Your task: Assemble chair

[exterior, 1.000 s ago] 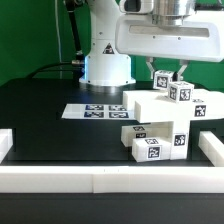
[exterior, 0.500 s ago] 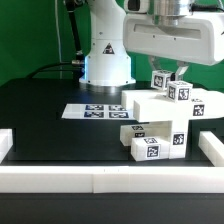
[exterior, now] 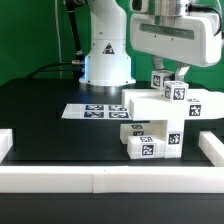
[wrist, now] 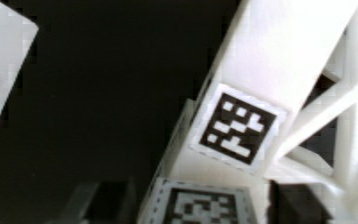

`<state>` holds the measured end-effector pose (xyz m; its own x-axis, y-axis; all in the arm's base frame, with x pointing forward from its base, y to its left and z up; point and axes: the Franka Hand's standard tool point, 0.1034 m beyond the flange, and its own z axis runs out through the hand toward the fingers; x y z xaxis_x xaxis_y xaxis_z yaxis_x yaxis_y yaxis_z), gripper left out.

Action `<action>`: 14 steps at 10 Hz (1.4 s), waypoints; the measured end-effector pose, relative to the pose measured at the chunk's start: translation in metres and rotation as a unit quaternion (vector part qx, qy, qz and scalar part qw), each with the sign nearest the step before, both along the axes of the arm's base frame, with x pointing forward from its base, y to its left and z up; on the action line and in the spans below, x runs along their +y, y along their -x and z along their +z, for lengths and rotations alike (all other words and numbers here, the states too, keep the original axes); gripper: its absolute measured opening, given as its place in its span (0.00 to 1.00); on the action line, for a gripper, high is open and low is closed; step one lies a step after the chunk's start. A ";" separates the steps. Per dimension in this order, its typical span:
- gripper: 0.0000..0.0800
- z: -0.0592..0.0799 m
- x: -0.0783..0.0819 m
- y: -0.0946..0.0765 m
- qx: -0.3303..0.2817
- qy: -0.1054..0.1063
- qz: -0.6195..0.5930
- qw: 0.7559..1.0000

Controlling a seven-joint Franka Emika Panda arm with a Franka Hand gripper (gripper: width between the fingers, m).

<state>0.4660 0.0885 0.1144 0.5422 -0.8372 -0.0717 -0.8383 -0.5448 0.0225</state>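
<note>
Chair (exterior: pixel 160 118) parts sit stacked on the black worktop (exterior: pixel 50 135), toward the exterior view's right, just beside the marker board (exterior: pixel 92 111). Since a second ago the wrist has turned; the small tagged blocks on top of the stack have barely moved. Claw (exterior: pixel 172 72) hangs right over those top blocks, its fingers reaching down among them. Clenched or released: cannot tell from these views. Wrist view mostly shows a white chair part (wrist: pixel 247 110) with tags, very close. Looks like a fine alignment step, not a transport. White border rails (exterior: pixel 100 180) fence the worktop; green wall behind the robot base.
</note>
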 end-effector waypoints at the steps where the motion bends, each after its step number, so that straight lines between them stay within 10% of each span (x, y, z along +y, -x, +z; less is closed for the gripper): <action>1: 0.70 0.000 0.000 0.001 0.000 0.000 0.014 1.000; 14: 0.81 0.000 -0.003 0.001 -0.021 -0.025 0.517 0.855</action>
<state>0.4654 0.0854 0.1145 0.9939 0.0955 -0.0555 0.0934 -0.9948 -0.0400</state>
